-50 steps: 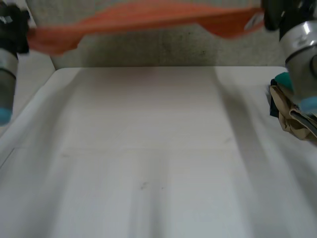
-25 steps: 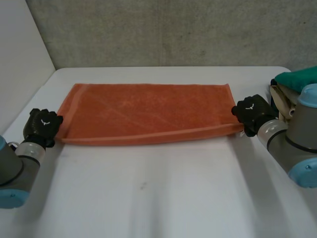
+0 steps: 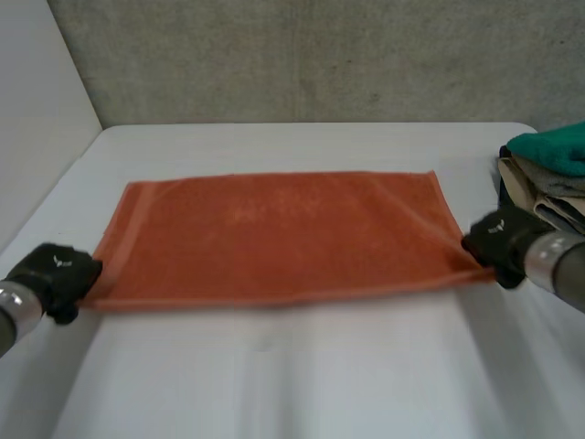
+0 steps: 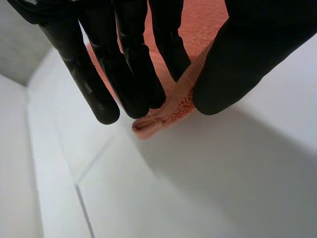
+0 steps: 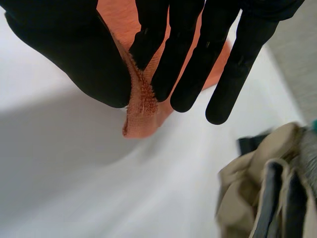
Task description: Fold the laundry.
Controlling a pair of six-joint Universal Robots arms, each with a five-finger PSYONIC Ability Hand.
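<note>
Both hands have pulled the orange towel (image 3: 274, 233) nearer; it lies flat in the middle of the counter (image 3: 292, 384). Our left hand (image 3: 59, 274) pinches its near left corner, our right hand (image 3: 498, 240) the near right one. We should lift both corners evenly toward the far edge.

The orange terry towel (image 3: 279, 233) lies spread flat on the table (image 3: 302, 384), its long edges running side to side. Its near left corner is pinched in the left hand (image 3: 57, 274), its near right corner in the right hand (image 3: 498, 240).
</note>
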